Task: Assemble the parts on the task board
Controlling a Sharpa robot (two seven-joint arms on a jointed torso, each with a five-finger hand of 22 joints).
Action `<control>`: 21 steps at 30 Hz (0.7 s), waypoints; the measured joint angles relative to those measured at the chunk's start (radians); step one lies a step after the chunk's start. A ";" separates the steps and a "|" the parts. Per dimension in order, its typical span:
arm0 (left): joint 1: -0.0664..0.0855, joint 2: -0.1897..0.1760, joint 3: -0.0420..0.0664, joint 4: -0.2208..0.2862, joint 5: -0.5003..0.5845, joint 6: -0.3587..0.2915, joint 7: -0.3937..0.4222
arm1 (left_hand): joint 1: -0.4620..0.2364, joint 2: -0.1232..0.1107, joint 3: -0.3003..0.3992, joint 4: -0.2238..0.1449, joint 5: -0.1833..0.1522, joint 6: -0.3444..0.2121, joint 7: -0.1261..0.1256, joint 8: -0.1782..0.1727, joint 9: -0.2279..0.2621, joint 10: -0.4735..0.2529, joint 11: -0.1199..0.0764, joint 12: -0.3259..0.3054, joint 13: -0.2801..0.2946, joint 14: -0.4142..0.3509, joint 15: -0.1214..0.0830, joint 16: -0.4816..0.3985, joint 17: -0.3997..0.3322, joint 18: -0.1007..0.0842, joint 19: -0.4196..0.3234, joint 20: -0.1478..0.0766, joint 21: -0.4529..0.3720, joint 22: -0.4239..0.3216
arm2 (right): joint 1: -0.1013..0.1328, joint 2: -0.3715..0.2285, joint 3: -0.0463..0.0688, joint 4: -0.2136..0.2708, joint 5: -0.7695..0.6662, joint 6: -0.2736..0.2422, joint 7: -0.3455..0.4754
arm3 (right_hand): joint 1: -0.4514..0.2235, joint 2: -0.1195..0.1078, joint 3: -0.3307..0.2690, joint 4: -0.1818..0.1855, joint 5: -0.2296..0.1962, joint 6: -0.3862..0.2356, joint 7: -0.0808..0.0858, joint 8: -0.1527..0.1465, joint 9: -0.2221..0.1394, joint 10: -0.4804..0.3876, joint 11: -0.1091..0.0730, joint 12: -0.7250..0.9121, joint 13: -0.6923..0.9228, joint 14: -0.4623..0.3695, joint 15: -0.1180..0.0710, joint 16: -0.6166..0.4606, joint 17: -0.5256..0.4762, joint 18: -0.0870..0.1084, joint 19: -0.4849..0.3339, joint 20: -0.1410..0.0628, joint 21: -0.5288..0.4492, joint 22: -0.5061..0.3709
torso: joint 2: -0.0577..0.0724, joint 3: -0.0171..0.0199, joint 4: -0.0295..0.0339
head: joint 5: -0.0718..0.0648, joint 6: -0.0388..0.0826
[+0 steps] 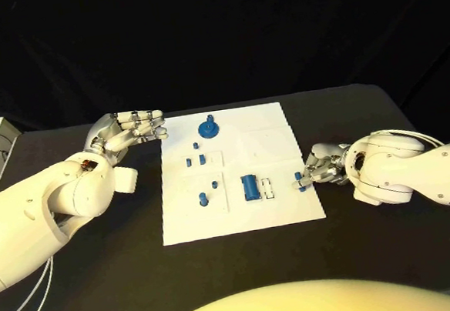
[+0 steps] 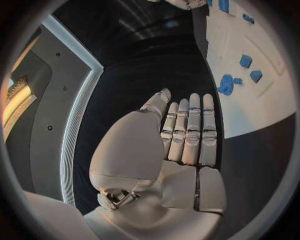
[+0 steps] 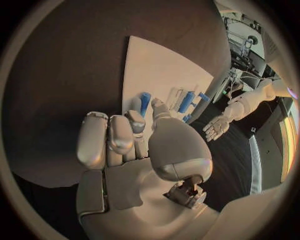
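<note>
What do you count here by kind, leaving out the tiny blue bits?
Hands: 2, the left hand and the right hand
White task board: 1
Blue round disc: 1
Long blue block: 1
Total: 5

White task board (image 1: 261,131) at frame centre on a black bench (image 1: 109,295), bearing plain blue parts, among them a round piece (image 1: 209,129) at upper centre and a rectangular block (image 1: 251,188) at lower centre; silver hands, left (image 1: 130,129) and right (image 1: 318,168), on white arms.
</note>
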 measured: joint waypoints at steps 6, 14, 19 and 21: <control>0.000 -0.003 0.000 0.001 0.000 0.000 0.000 | 0.000 0.000 0.004 0.004 0.000 0.000 0.000 0.000 0.000 0.000 0.000 0.000 0.000 0.000 0.000 0.000 0.000 0.000 0.000 0.000 0.000 0.000 | -0.002 0.013 0.002 -0.016 -0.004 -0.001 -0.004 | 0.000 0.000 0.000 0.000 0.000 0.008 -0.001 0.007 0.002 0.000 0.000 0.000 0.000 0.000 0.000 0.000 -0.002 0.000 0.000 0.000 0.000 0.000 | 0.001 -0.0004 -0.0003 | 0.001 -0.003; 0.000 -0.006 0.000 0.003 0.000 0.001 -0.001 | 0.000 0.000 0.008 0.008 0.000 0.000 0.000 0.000 0.000 0.000 0.000 0.000 0.000 0.000 0.000 0.000 0.000 0.000 0.000 0.000 0.000 0.000 | -0.002 0.028 0.004 -0.035 -0.009 0.001 -0.005 | 0.002 0.010 0.002 -0.002 0.014 0.007 -0.001 0.007 0.030 0.000 0.000 -0.004 0.000 0.000 0.000 0.000 -0.003 0.000 0.000 0.000 0.000 0.001 | 0.000 -0.0001 -0.0010 | 0.002 -0.007; 0.000 -0.007 0.000 0.004 0.000 0.001 -0.001 | 0.000 0.000 0.008 0.014 0.000 0.000 0.000 0.000 0.000 0.000 0.000 0.000 0.000 0.000 0.000 0.000 0.000 0.000 0.000 0.000 0.000 0.000 | -0.004 0.037 0.005 -0.044 -0.016 0.003 -0.004 | 0.031 0.033 0.030 -0.035 0.032 0.006 -0.001 0.007 0.079 0.000 0.000 -0.004 0.001 0.000 0.000 0.000 -0.002 0.000 0.000 0.000 0.000 0.001 | -0.001 0.0002 -0.0009 | 0.003 -0.007; 0.000 -0.008 0.000 0.004 0.000 0.001 -0.001 | 0.000 0.000 0.013 0.018 0.000 0.000 0.000 0.000 0.000 0.000 0.000 0.000 0.000 0.000 0.000 0.000 0.000 0.000 0.000 0.000 0.000 0.000 | -0.005 0.039 0.006 -0.044 -0.019 0.005 -0.003 | 0.050 0.037 0.049 -0.054 0.009 0.006 -0.001 0.007 0.080 0.000 0.000 -0.009 0.001 0.000 0.000 0.000 -0.001 0.000 0.000 0.000 0.000 0.001 | -0.001 0.0006 -0.0010 | 0.003 -0.007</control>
